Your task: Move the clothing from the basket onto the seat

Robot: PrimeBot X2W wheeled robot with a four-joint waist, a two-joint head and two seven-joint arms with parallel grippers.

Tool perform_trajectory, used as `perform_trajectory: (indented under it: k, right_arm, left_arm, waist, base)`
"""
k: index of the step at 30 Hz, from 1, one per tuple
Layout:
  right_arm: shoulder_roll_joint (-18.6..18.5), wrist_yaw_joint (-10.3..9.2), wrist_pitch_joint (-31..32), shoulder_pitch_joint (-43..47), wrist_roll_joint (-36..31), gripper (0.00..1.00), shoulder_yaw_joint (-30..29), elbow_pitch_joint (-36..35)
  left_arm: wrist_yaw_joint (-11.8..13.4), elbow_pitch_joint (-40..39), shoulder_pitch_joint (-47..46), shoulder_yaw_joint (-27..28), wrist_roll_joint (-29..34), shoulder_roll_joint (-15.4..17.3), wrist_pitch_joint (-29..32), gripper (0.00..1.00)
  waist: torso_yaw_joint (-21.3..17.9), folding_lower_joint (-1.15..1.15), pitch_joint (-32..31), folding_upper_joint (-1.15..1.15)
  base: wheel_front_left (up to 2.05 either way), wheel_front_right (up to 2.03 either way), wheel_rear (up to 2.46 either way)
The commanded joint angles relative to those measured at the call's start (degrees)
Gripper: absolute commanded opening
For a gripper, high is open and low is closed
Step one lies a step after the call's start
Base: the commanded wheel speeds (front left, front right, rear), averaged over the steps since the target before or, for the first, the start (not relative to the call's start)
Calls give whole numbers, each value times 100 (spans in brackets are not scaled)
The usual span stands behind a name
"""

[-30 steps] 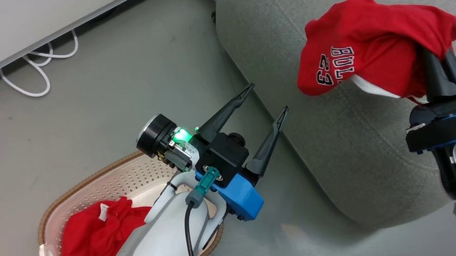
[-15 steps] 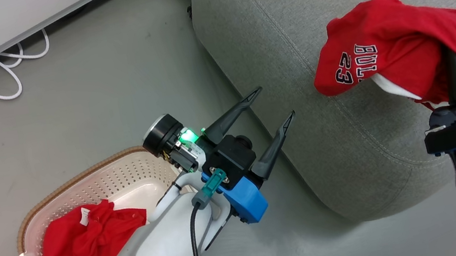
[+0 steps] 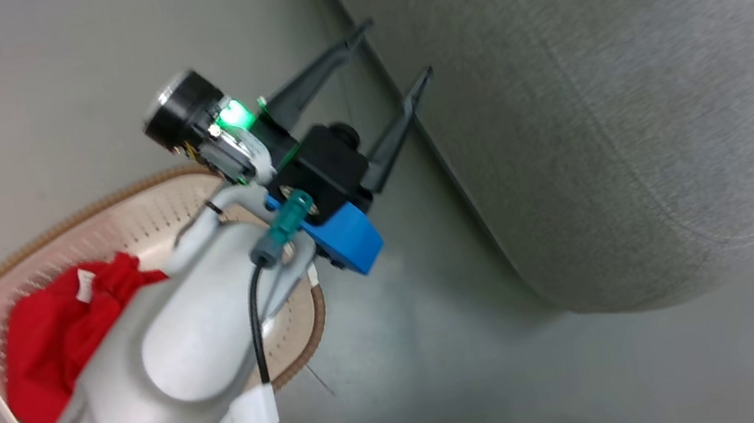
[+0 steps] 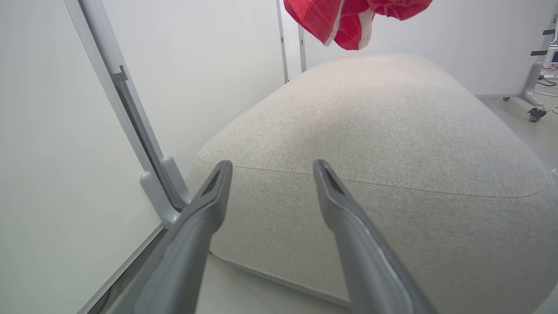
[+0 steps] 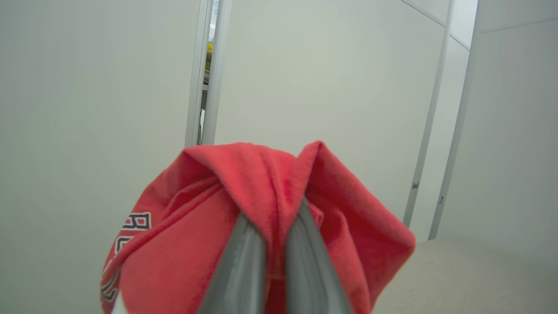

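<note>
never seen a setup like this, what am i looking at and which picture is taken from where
This is a wheeled robot with two arms, each ending in a gripper with two long dark fingers. The head view looks down from its head. There the left gripper is open and holds nothing, to the right of the small cream perforated plastic basket, where a crumpled red garment lies. Beside the basket stands the large grey woven-fabric seat. The other two views come from cameras on the wrists, looking along the fingers. The left wrist view shows the seat's top bare, with red cloth hanging above it. In the right wrist view, the right gripper is closed on a red lettered garment.
</note>
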Motion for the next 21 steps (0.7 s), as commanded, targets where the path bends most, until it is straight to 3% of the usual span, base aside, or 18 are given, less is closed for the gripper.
perform_trajectory:
  k: [1, 5, 14, 21]
  right_arm:
    - [-142, 1, -6, -374, 4, 0, -177, -54]
    - [-373, 1, -4, -891, 20, 0, -507, -3]
    - [-1257, 1, -5, -1854, -47, 0, -1146, 1027]
    - [-1226, 0, -7, -1614, -340, 0, -1299, 2046]
  left_arm:
    - [-9, -49, -238, 33, 60, 85, -11, 100]
    - [-5, -109, -471, 67, 110, 175, 7, 100]
    - [31, -338, -959, 23, 271, 247, 97, 100]
    - [70, -447, -993, -52, 285, 243, 94, 100]
  waist:
    - [102, -1, 631, 0]
    - [158, -1, 1005, 0]
    - [382, -1, 1832, 0]
    - [469, -1, 1997, 0]
  base:
    - [0, 0, 0]
    - [0, 0, 0]
    - [0, 0, 0]
    - [0, 0, 0]
